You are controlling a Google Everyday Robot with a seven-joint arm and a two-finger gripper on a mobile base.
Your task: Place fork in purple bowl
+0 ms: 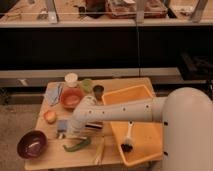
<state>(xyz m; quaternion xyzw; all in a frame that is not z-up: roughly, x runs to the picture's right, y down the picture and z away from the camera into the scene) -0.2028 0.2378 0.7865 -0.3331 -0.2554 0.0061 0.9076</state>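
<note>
The purple bowl (33,144) stands at the table's front left corner, with a pale glint inside. A thin pale utensil that looks like the fork (59,93) lies on a bluish cloth at the back left, beside the orange bowl (71,98). My gripper (66,131) is at the end of the white arm, low over the table's left middle, next to a small blue object (62,125). It is to the right of the purple bowl and well in front of the fork. What it holds, if anything, is hidden.
A yellow bin (145,97) on the right holds a white-handled brush (127,140). A green vegetable (77,146) and a flat yellow stick (99,150) lie at the front. A white cup (71,79), green cup (86,85), dark cup (98,91) and an orange fruit (50,116) stand nearby.
</note>
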